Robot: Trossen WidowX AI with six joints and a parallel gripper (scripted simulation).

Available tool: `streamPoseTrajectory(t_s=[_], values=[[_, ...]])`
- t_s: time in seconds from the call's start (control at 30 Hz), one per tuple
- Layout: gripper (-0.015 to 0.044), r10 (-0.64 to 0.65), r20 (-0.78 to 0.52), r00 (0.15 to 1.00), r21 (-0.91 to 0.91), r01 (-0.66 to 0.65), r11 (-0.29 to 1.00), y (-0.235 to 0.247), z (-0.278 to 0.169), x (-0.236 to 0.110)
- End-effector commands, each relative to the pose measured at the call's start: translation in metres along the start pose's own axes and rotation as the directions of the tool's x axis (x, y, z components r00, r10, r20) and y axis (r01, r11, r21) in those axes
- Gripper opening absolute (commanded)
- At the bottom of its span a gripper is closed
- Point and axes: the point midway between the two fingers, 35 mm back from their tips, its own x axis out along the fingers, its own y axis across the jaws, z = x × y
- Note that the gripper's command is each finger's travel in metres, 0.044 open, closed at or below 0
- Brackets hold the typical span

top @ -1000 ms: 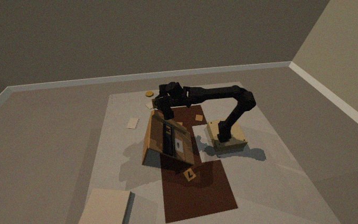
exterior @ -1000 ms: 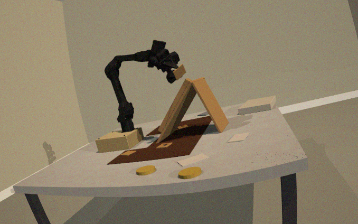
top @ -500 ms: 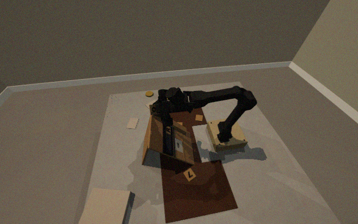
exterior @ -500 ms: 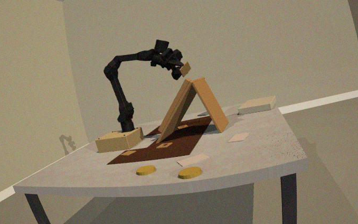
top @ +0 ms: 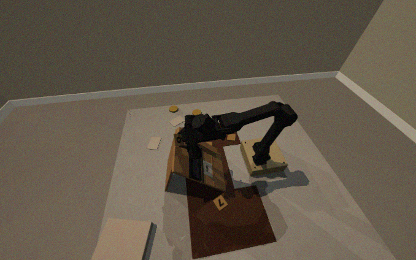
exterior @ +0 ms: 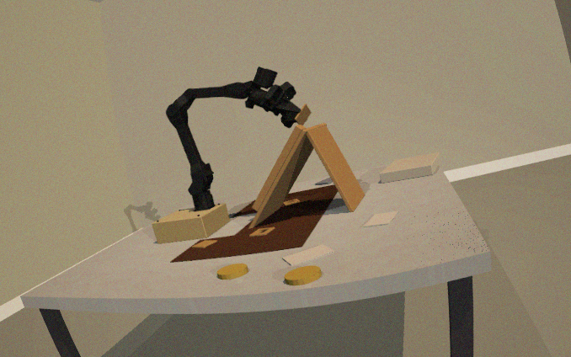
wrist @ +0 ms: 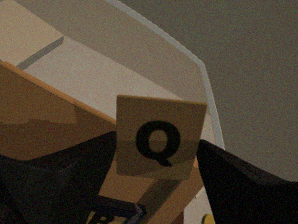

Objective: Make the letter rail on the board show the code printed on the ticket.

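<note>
1. Top view: the black arm (top: 254,115) rises from a tan base block (top: 277,154) on the right of the bench (top: 300,206) and reaches left over the top of the tent-shaped board (top: 177,161). The end effector is hidden under the wrist here. A dark rail (top: 196,167) runs down the board's face with a pale tile (top: 208,168) just beside it. A tile marked L (top: 220,202) lies on the brown mat (top: 235,225) near the board's foot. Two yellow discs (top: 173,108) sit at the far edge.

2. Exterior view: the end effector (exterior: 296,118) hangs just above the board's ridge (exterior: 307,129), clenched on a tan tile (exterior: 303,114) that is tilted and apart from the board. Three tiles (exterior: 262,231) lie on the mat, and a pale block (exterior: 408,167) rests at the far right of the bench.

3. Wrist view: the tile marked Q (wrist: 158,139) sits gripped between the dark fingers. Below it the rail (wrist: 143,205) holds a tile marked R (wrist: 108,221).
</note>
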Motion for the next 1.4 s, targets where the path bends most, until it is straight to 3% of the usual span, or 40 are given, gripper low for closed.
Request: streamPoseTrajectory(t_s=[0.0, 0.47, 0.63, 0.83, 1.37], values=[[0.0000, 0.029, -0.007, 1.000, 0.055, -0.029, 0.998, 0.020, 0.001, -0.002], [0.0000, 0.155, -0.002, 0.988, 0.242, -0.150, 0.959, 0.100, 0.011, -0.025], [0.0000, 0.173, 0.007, 0.985, 0.176, -0.172, 0.969, 0.113, 0.013, -0.032], [0.0000, 0.202, 0.000, 0.979, 0.224, -0.197, 0.954, 0.133, 0.012, -0.040], [0.0000, 0.313, -0.032, 0.949, 0.443, -0.267, 0.856, 0.219, -0.003, -0.086]])
